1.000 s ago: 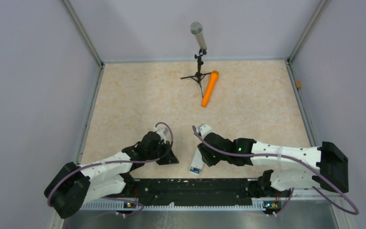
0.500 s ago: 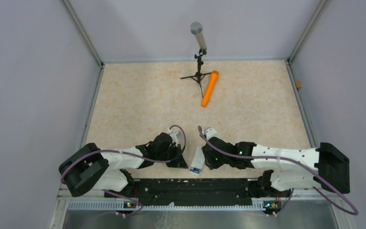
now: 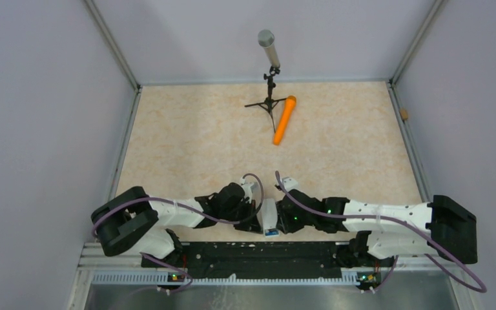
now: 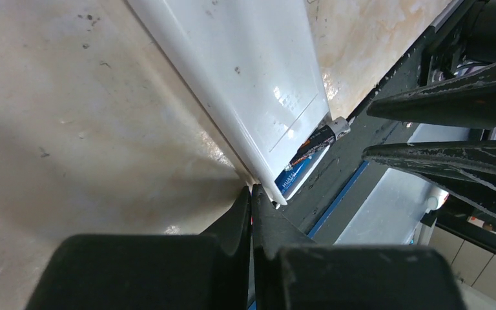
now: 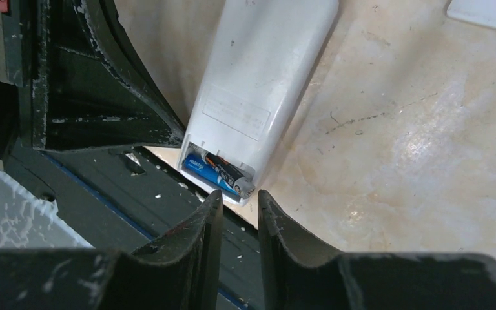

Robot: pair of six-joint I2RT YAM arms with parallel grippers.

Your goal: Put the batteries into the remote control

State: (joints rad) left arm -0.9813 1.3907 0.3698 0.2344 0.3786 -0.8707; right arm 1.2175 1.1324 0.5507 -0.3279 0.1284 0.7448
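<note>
The remote control [image 3: 268, 213] lies back up near the table's front edge, between my two grippers. Its battery bay at the near end is uncovered, and the batteries [image 5: 219, 171] sit in it, one blue-banded, one dark and slanted with its metal tip at the bay's end. My left gripper [image 4: 252, 191] is shut, its tips against the near left corner of the remote control [image 4: 245, 71], with the batteries [image 4: 307, 158] just beyond. My right gripper [image 5: 239, 197] stands narrowly open just short of the bay, nothing between its fingers.
A grey microphone on a black tripod [image 3: 269, 71] and a long orange cylinder [image 3: 284, 120] are at the back. The black base rail [image 3: 258, 252] runs right in front of the remote's near end. A flat white piece [image 5: 487, 13] lies on the table past the remote.
My left arm has swung right to the remote and its gripper has shut. The right arm has drawn back toward the front edge, and its jaws have narrowed slightly.
</note>
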